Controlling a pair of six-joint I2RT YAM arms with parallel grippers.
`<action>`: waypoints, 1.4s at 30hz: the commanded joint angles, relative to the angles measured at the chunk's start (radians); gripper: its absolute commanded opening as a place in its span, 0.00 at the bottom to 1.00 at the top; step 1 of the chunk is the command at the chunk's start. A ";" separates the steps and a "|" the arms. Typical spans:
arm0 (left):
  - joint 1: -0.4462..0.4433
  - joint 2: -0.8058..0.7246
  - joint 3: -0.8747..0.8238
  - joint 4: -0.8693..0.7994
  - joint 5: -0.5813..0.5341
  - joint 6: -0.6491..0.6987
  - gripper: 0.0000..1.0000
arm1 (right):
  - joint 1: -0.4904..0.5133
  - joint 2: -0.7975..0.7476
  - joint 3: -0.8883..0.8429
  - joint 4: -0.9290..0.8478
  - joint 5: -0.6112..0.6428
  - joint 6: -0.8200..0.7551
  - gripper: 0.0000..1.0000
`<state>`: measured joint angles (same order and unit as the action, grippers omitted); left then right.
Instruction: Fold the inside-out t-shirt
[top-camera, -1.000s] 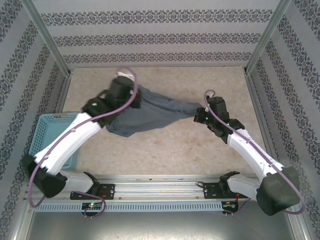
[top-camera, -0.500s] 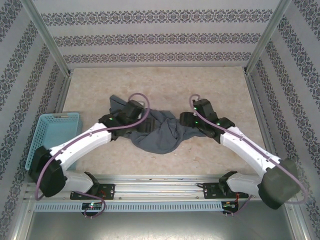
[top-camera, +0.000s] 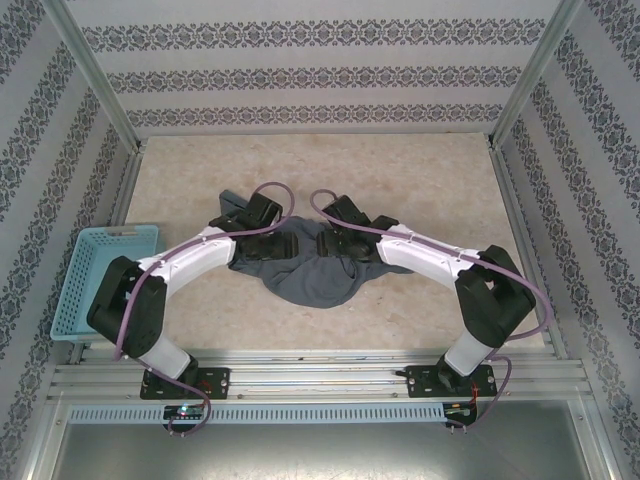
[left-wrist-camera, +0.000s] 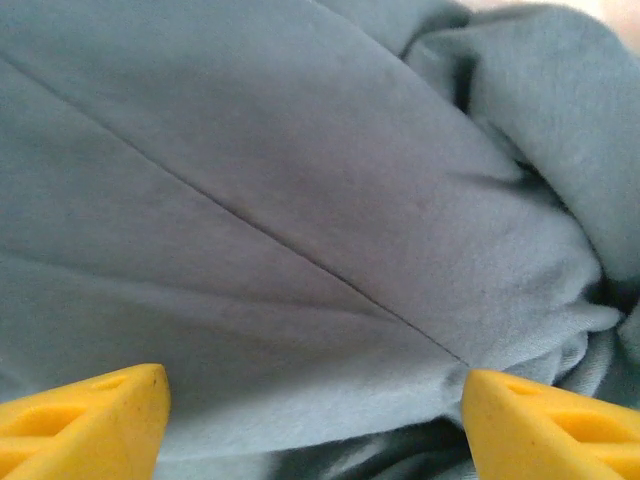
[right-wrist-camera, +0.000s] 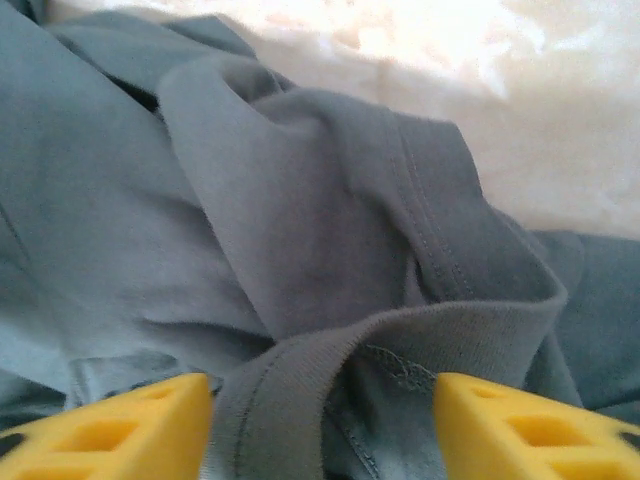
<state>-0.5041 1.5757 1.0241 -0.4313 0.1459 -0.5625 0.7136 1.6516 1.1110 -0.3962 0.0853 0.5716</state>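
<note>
The inside-out t-shirt (top-camera: 312, 282) lies crumpled in a dark slate-grey heap on the table's middle. My left gripper (top-camera: 268, 247) is low over its left part, and my right gripper (top-camera: 332, 245) is over its centre, the two close together. In the left wrist view, smooth cloth with a seam (left-wrist-camera: 300, 200) lies under my left gripper (left-wrist-camera: 315, 420), whose yellow fingers stand wide apart, open. In the right wrist view my right gripper (right-wrist-camera: 320, 420) is open too. A ribbed neck band (right-wrist-camera: 420, 335) of the t-shirt (right-wrist-camera: 330, 230) runs between its fingers, unpinched.
A light-blue mesh basket (top-camera: 95, 275) stands at the table's left edge, beside the left arm. Bare beige tabletop (top-camera: 420, 170) stretches behind and to the right of the shirt. Patterned walls close in three sides; a metal rail (top-camera: 320, 372) runs along the front.
A second ago both shut grippers held the shirt stretched between them. They have since swung inward and down and opened; the shirt has dropped into a heap.
</note>
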 joint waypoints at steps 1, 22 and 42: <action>-0.038 0.016 0.002 0.070 0.043 -0.005 0.76 | 0.003 -0.005 -0.038 0.008 -0.010 0.028 0.44; -0.181 0.173 0.158 -0.077 -0.183 0.048 0.40 | 0.109 -0.271 -0.471 0.073 0.066 0.225 0.00; -0.169 -0.107 0.009 0.161 0.040 -0.004 0.00 | 0.110 -0.459 -0.307 0.088 0.000 -0.086 0.47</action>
<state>-0.6788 1.4960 1.0428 -0.3367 0.1326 -0.5415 0.8097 1.1442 0.7830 -0.3855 0.2024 0.5549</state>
